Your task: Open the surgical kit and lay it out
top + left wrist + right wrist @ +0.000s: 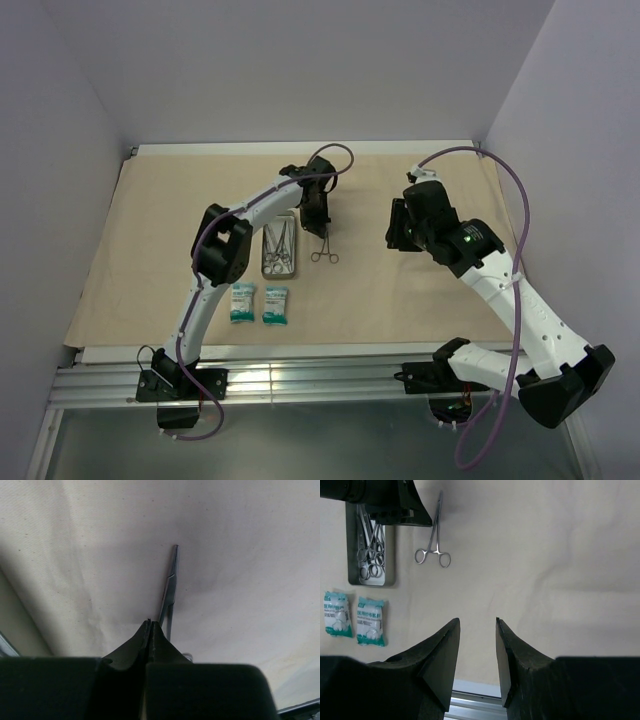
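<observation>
The tan drape (pixel 400 300) lies spread flat on the table. The grey metal tray (pixel 280 275) sits left of centre with several ring-handled instruments (pixel 278 245) in it. One pair of silver forceps (pixel 324 252) lies on the drape right of the tray; it also shows in the left wrist view (pixel 171 587) and the right wrist view (pixel 435 540). My left gripper (pixel 320 222) is shut just over the forceps' shaft, which passes beside its fingertips (pixel 155 630). Two teal-white packets (pixel 243 302) (pixel 275 304) lie in front of the tray. My right gripper (pixel 477 622) is open and empty above bare drape.
White walls close in the table at the back and on both sides. An aluminium rail (pixel 300 375) runs along the near edge. The right arm's gripper (pixel 398 228) hovers right of the forceps.
</observation>
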Robot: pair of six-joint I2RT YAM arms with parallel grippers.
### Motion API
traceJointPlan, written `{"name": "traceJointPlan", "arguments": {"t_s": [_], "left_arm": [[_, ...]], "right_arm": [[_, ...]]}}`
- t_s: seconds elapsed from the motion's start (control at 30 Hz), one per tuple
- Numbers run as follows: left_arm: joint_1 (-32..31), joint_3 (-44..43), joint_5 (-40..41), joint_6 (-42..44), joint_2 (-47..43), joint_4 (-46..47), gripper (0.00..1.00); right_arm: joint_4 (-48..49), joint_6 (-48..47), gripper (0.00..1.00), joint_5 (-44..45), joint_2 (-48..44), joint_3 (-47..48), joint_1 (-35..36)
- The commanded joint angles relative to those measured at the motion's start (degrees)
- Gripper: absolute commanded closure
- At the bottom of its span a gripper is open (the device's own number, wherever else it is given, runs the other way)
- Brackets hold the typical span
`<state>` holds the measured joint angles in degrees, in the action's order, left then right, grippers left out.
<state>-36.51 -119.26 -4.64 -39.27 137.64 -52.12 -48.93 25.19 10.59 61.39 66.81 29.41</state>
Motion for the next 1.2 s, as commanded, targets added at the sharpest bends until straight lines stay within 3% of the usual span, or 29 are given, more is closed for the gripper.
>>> {"name": "traceJointPlan", "arguments": {"t_s": [0.0, 0.17, 0.3, 0.4, 0.73, 1.17], "left_arm": [[0.4, -0.2, 0.4, -1.9, -0.6, 0.9, 0.99], [0.2, 0.3, -0.6, -0.3, -1.9, 1.8, 0.96], [-0.3, 1.0, -0.6, 4.6, -4.7, 3.1, 0.77], [-0.9, -0.2, 2.0, 7.6, -4.7, 1.4, 0.71], [-2.3, -2.0, 1.7, 12.6, -1.4, 1.2, 0.66], [-2.5, -5.2, 2.4, 14.0, 2.8, -1.8, 0.67]], "right_arm": [[0.4, -1.7, 0.58, 1.5, -1.4, 0.3, -0.7], [0.7, -2.4, 0.57, 1.3, -1.2, 0.4, -0.8], [0.8, -2.5, 0.58, 1.1, -1.1, 0.3, -0.8], [1.1, -2.3, 0.58, 0.8, -1.0, 0.1, -0.9], [1.0, -0.3, 0.58, 0.2, -1.1, 0.1, -1.0], [-0.2, 1.6, 0.57, 0.9, -1.4, 0.7, -0.9]]}}
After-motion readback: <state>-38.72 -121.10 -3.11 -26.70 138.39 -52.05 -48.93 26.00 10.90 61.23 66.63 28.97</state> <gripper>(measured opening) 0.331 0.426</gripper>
